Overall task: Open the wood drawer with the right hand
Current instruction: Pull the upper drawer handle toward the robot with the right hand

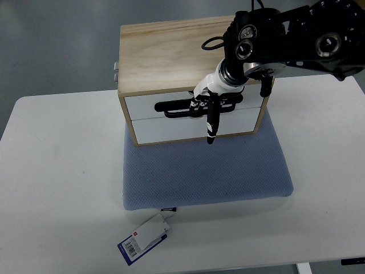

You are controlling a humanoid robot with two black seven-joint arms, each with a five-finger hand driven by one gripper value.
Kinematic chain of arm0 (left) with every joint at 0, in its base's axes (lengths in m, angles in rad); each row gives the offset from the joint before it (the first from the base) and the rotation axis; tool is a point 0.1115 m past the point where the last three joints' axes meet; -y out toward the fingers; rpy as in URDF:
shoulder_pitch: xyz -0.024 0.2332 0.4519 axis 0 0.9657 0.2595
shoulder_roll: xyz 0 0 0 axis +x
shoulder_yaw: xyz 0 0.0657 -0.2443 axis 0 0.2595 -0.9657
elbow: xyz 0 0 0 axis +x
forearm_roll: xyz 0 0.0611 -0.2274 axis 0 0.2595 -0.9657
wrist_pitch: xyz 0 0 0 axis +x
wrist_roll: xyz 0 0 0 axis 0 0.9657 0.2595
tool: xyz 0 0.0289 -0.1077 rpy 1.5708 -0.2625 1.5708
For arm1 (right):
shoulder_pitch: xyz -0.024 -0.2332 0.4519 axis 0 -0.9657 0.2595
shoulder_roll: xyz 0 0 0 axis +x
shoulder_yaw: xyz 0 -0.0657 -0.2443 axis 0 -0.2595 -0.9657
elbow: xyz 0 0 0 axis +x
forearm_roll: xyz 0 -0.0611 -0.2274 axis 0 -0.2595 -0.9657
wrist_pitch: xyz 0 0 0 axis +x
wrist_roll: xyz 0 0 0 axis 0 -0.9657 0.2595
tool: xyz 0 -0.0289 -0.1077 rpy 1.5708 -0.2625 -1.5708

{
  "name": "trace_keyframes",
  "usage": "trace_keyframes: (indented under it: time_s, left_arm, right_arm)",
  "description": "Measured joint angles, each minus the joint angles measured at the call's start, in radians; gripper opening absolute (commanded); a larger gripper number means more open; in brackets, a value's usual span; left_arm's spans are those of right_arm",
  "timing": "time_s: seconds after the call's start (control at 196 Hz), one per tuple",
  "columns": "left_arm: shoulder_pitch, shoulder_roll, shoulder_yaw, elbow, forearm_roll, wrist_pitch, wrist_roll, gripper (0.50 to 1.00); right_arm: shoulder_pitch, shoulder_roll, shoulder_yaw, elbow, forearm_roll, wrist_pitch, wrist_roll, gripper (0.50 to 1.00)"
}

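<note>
A light wood box (171, 54) with two white drawer fronts stands on a blue-grey cushion (205, 171). The upper drawer (142, 107) has a black handle (174, 107) across its middle. My right hand (210, 108) comes in from the upper right, over the box top, and sits at the handle. Several of its fingers (212, 123) are curled around the handle and one black finger points down over the lower drawer (171, 129). Both drawers look closed, flush with the box front. The left arm does not show.
The box and cushion sit on a white table (57, 171). A white and blue tag (145, 237) hangs from the cushion's front edge. A small metal fitting (115, 72) sticks out at the box's left rear. Grey floor lies beyond the table.
</note>
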Motion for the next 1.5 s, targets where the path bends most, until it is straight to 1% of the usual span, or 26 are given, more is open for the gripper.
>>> trace_keyframes:
  time_s: [0.234, 0.489, 0.841, 1.279, 1.498]
  left_arm:
    - [0.000, 0.000, 0.000, 0.000, 0.000, 0.000, 0.000, 1.000]
    - [0.000, 0.000, 0.001, 0.001, -0.002, 0.000, 0.000, 1.000]
    - [0.000, 0.000, -0.001, 0.002, -0.002, 0.001, 0.000, 1.000]
    - [0.000, 0.000, -0.003, 0.003, -0.003, 0.002, 0.000, 1.000]
    - [0.000, 0.000, -0.003, 0.003, -0.003, 0.002, 0.000, 1.000]
  right_arm:
    - [-0.002, -0.013, 0.004, 0.001, 0.019, 0.058, 0.000, 0.944]
    - [0.014, -0.028, 0.016, 0.023, 0.046, 0.104, 0.000, 0.944]
    - [0.064, -0.045, 0.019, 0.096, 0.077, 0.142, 0.000, 0.944]
    - [0.071, -0.076, 0.020, 0.151, 0.105, 0.168, 0.000, 0.944]
    - [0.091, -0.088, 0.021, 0.178, 0.130, 0.196, 0.000, 0.944]
